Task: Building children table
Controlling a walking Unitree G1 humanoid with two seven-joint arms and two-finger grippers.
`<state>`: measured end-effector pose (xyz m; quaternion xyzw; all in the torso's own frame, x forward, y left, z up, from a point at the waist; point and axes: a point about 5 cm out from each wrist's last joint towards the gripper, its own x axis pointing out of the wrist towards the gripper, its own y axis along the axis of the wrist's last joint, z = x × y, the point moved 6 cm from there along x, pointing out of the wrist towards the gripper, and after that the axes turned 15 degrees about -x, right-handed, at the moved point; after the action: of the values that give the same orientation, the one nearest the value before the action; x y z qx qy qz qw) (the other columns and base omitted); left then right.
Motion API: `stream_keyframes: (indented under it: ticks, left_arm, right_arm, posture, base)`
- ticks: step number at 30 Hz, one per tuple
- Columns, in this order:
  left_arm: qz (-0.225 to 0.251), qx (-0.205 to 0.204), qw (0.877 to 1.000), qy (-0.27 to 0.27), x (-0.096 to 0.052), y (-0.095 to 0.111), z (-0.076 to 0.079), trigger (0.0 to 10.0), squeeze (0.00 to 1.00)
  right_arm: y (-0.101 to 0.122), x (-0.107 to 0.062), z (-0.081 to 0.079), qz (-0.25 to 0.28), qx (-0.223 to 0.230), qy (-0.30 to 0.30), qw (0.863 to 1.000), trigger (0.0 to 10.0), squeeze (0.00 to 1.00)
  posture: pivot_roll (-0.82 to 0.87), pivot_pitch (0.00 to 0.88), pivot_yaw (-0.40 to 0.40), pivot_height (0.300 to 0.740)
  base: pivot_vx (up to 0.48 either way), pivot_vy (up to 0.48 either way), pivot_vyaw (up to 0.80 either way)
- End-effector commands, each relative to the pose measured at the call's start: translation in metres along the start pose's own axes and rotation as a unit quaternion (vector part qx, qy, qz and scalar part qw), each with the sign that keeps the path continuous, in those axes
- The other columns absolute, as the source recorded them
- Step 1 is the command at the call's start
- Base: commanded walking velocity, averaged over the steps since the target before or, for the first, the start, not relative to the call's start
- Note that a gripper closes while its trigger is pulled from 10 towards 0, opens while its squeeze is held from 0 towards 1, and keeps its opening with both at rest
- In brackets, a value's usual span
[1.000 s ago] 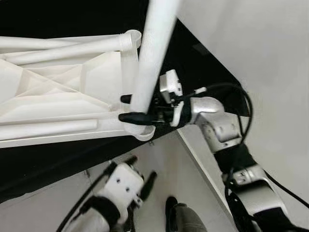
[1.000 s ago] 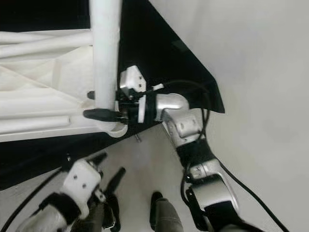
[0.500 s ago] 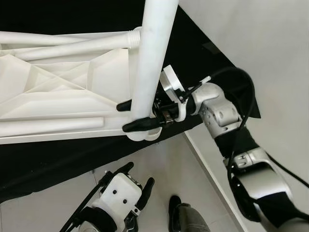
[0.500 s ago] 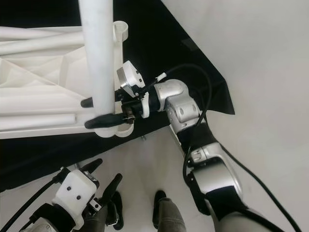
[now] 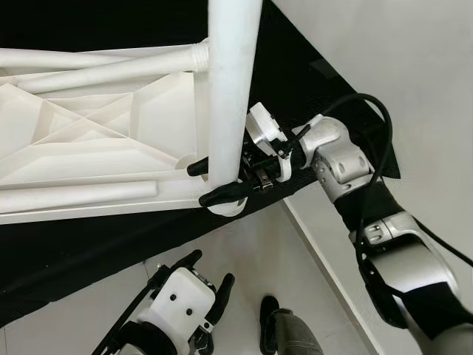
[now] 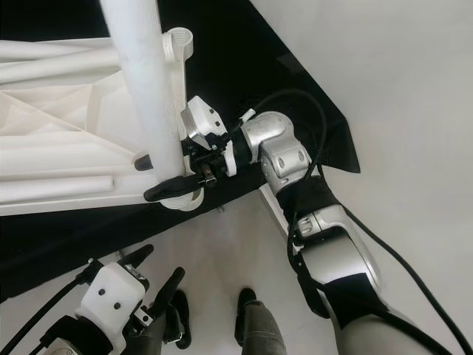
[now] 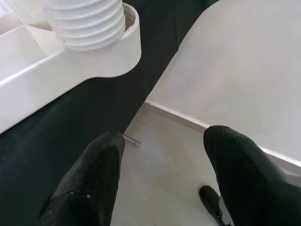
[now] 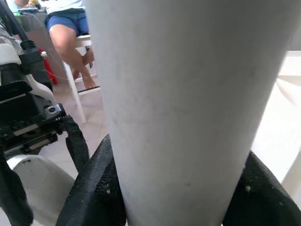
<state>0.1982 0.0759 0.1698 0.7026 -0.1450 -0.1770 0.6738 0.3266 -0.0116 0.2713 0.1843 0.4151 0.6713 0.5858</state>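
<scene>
A white plastic tabletop (image 5: 89,140) lies upside down on a black cloth (image 5: 74,251). A thick white table leg (image 5: 229,89) stands in its near corner socket (image 5: 225,207), and its threaded end (image 7: 87,23) sits in the socket ring (image 7: 113,52). My right gripper (image 5: 201,183) is shut on the leg just above the socket, with a black finger (image 8: 89,188) on each side of the leg (image 8: 188,94). My left gripper (image 5: 211,268) hangs open and holds nothing, low over the floor below that corner, and also shows as the left gripper (image 7: 165,136) in the wrist view.
More white legs lie on the tabletop, one along the near side (image 5: 81,194) and others at the far side (image 5: 96,70). Light tiled floor (image 5: 259,251) lies in front, a pale wall (image 5: 399,74) to the right. A metal table foot shows from under the cloth's edge. A person (image 8: 70,28) sits on a white chair.
The leg's top has swung to the left, from leaning right to nearly upright, and my right wrist has turned with it. The left gripper stays low and open.
</scene>
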Motion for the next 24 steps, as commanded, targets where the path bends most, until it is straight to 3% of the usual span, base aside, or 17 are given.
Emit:
stream_keyframes:
  ticks: [1, 14, 24]
  left_arm:
    - [-0.012, 0.001, 1.000, -0.003, -0.005, -0.002, 0.003, 10.0, 0.00]
    - [-0.011, 0.001, 1.000, -0.001, -0.004, -0.002, 0.003, 10.0, 0.00]
    - [-0.011, 0.002, 1.000, -0.001, -0.002, -0.002, 0.002, 10.0, 0.00]
  right_arm:
    - [-0.016, 0.002, -0.009, -0.030, 0.012, 0.020, 0.999, 10.0, 0.00]
    - [-0.018, -0.015, -0.007, -0.059, 0.027, 0.024, 0.998, 10.0, 0.00]
    - [-0.018, -0.009, -0.012, -0.043, 0.029, 0.031, 0.998, 10.0, 0.00]
  posture:
    - [0.04, 0.434, 0.000, 0.740]
    - [0.04, 0.433, -0.002, 0.740]
    - [0.04, 0.428, -0.002, 0.740]
  base:
    - [0.000, 0.000, 0.00]
    - [0.000, 0.000, 0.00]
    - [0.000, 0.000, 0.00]
